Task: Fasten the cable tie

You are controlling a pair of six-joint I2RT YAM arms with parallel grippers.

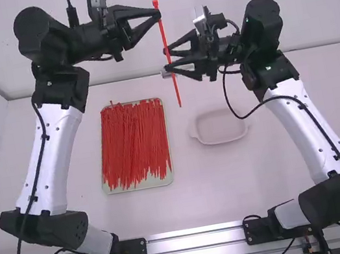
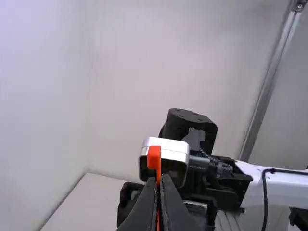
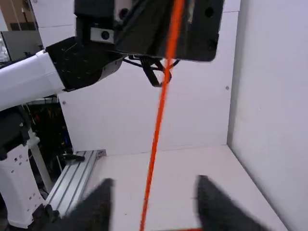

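Red plastic cable tie (image 1: 164, 39): held upright in the air above the far middle of the table, head end up, strap hanging straight down; the lower tip is seen clear of the surface, over the gap between tray and dish.
Open room: free air is seen on both sides of the hanging strap below the right gripper; white walls close the workspace at the back and on both sides.
White table (image 1: 319, 74): a pale rectangular tray (image 1: 138, 186) lies left of the middle, covered with a pile of loose red cable ties (image 1: 133, 143); a shallow white rectangular dish (image 1: 201, 136) is set just right of it, apart from the tray.
Left gripper (image 1: 157, 16): raised high; its jaws are closed tight on the strap just under the head, as seen in the left wrist view (image 2: 158, 185), with the head (image 2: 154, 161) standing above the fingertips.
Right gripper (image 1: 168, 61): raised opposite the left gripper, lower on the tie; its jaws are partly open (image 3: 154, 202) and the strap (image 3: 161, 106) passes between them, apart from both fingers.
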